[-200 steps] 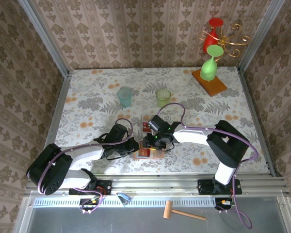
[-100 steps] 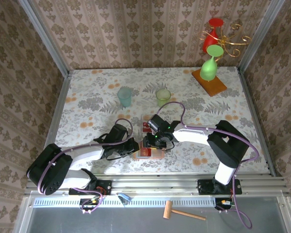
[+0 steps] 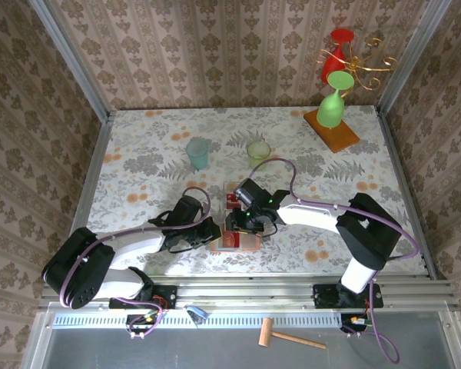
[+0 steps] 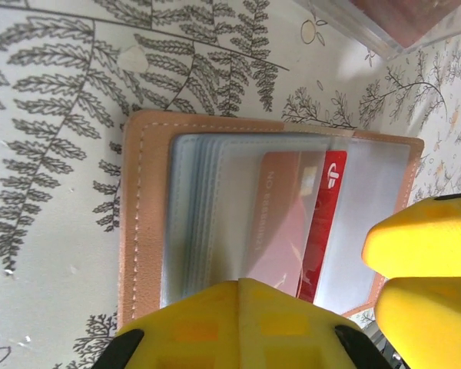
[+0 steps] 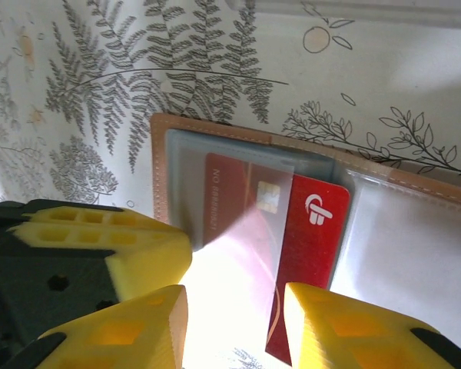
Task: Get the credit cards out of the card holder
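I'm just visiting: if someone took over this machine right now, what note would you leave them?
Left hand: shut, resting on the open card holder, seemingly pinning it.
Right hand: open, fingertips astride a red card.
Things: holder flat on the table, that card halfway out of it, clear tray beside it.
Done: one card partly out.
Left: pull it free, then check the pockets for more; their contents are unclear.
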`<state>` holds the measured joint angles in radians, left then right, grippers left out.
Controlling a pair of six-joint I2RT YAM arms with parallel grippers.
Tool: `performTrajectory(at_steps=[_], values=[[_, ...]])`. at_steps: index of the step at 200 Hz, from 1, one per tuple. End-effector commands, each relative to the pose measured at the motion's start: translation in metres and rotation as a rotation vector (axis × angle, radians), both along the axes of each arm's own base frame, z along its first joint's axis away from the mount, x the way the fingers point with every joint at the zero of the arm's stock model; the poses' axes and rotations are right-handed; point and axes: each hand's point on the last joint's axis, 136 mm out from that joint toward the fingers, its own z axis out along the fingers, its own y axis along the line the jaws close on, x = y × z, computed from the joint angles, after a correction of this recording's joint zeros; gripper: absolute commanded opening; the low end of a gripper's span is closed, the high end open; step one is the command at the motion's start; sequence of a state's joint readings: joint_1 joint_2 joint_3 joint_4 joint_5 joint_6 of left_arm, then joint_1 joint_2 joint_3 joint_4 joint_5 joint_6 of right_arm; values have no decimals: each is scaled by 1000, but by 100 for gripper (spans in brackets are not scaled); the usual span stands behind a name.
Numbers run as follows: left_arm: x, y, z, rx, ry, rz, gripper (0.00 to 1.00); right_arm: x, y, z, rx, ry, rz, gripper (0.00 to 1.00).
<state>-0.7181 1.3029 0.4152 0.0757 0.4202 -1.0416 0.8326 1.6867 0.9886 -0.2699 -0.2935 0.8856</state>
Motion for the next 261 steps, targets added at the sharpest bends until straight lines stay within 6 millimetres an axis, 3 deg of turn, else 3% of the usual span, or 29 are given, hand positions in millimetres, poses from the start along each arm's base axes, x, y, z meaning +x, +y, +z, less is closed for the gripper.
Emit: performTrajectory(at_steps=[1,85,261], values=[[5,-5,8,-16,-4,-3,7,1,-7,4,-3,-12,-18,38],[5,-16,8,-14,-2,-44,5,-2,-13,-7,26,17,-50,35],[-2,0,-6,88,12,-41,4,-5,-15,-25,86,72,-72,30]])
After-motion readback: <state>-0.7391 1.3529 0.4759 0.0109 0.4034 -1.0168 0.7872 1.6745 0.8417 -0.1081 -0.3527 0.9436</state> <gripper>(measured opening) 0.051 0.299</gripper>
